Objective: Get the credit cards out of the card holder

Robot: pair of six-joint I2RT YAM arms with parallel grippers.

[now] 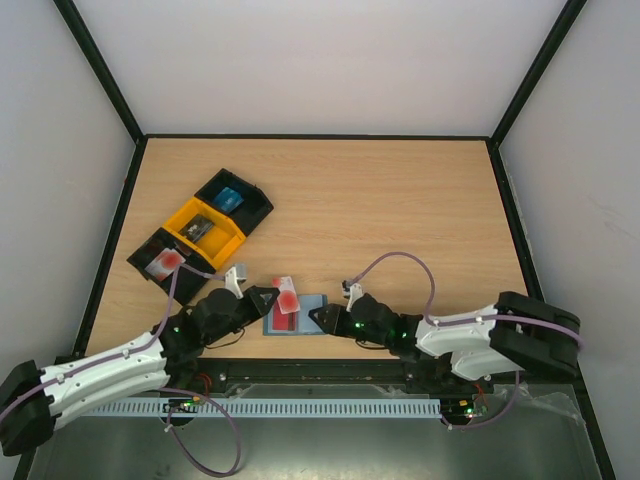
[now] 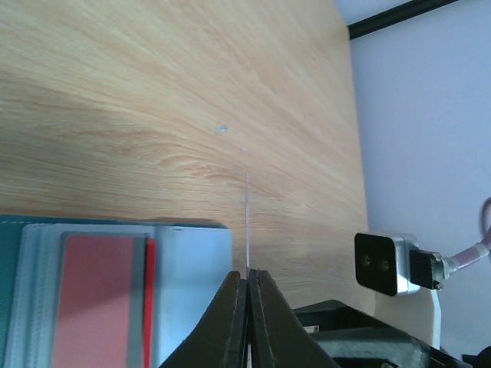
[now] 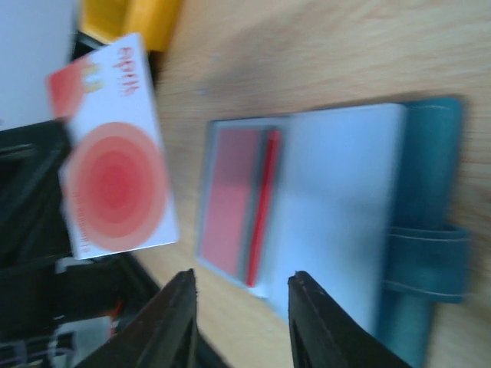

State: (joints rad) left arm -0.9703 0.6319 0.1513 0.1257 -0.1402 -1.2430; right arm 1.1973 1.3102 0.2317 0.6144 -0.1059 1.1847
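The card holder [image 1: 303, 318] lies open on the table near the front edge, blue-grey with a teal tab [image 3: 426, 257]. A pink-red card [image 3: 230, 201] sits in its inner slot. My left gripper [image 1: 277, 300] is shut on a white credit card with red marks [image 1: 287, 296], held upright above the holder's left edge. That card shows edge-on in the left wrist view [image 2: 248, 222] and face-on in the right wrist view [image 3: 115, 176]. My right gripper [image 3: 242, 282] stands open at the holder's right side [image 1: 318, 317], with nothing between its fingers.
A row of black and yellow trays [image 1: 200, 228] lies at the left, behind my left arm. One tray holds a red and white card [image 1: 165, 262], another a blue item [image 1: 230, 198]. Black frame rails and white walls border the table.
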